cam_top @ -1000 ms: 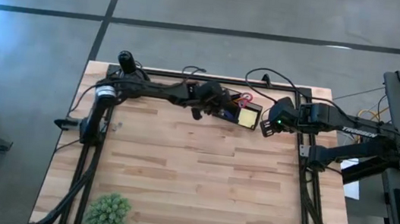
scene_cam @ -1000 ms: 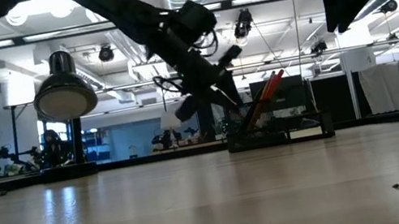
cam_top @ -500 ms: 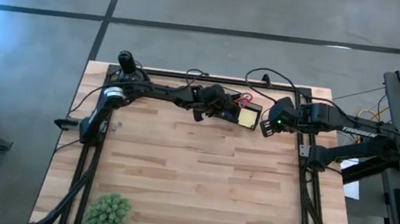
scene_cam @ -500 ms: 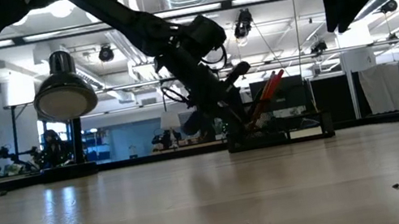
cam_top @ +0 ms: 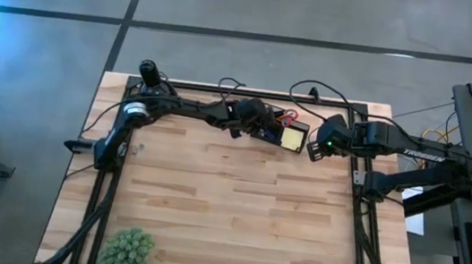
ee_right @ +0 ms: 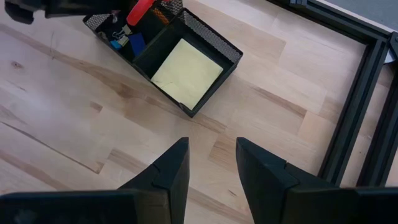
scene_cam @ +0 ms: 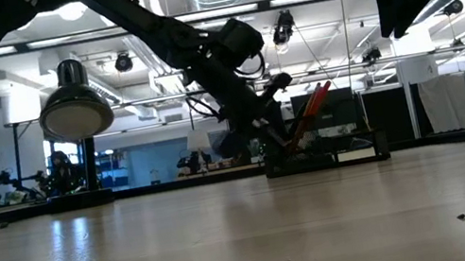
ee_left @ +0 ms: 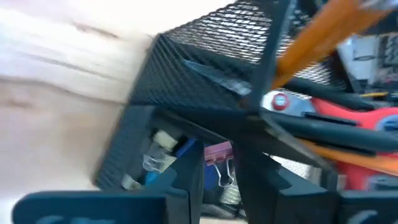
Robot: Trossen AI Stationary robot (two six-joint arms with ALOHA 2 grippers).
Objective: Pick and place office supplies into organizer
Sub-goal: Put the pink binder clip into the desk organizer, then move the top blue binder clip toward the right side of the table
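Observation:
The black mesh organizer (cam_top: 283, 134) (ee_left: 205, 56) stands near the table's far edge. It holds the yellow sticky-note pad (ee_right: 186, 74), the red-handled scissors (ee_left: 354, 112) and orange pencils (ee_left: 317, 37) that lean on its rim. My left gripper (cam_top: 258, 126) (scene_cam: 273, 133) dips slanting into its left end, part open above a small purple clip (ee_left: 217, 152). White and blue clips (ee_left: 158, 152) lie in that compartment. My right gripper (cam_top: 313, 149) (ee_right: 211, 162) is open and hovers well above the table, just right of the organizer. My left gripper has the purple clip's body (ee_left: 217, 151) below its two parted fingertips (ee_left: 186, 168). It comes slanting down from the table's left side. The clip's wire handles (ee_left: 224, 179) point back toward the fingers. Whether the clip rests on the compartment floor, I cannot tell.
A small green plant (cam_top: 127, 249) stands at the near left corner. A round black lamp-like object (scene_cam: 73, 106) (cam_top: 147, 71) stands at the far left. Black frame rails (cam_top: 358, 179) (ee_right: 354, 112) run along the table's sides. Bare wood (cam_top: 236, 204) spreads over the middle and near part.
My left gripper has moved right toward the organizer and down, so that its fingers now reach into the left end. The right arm has kept still.

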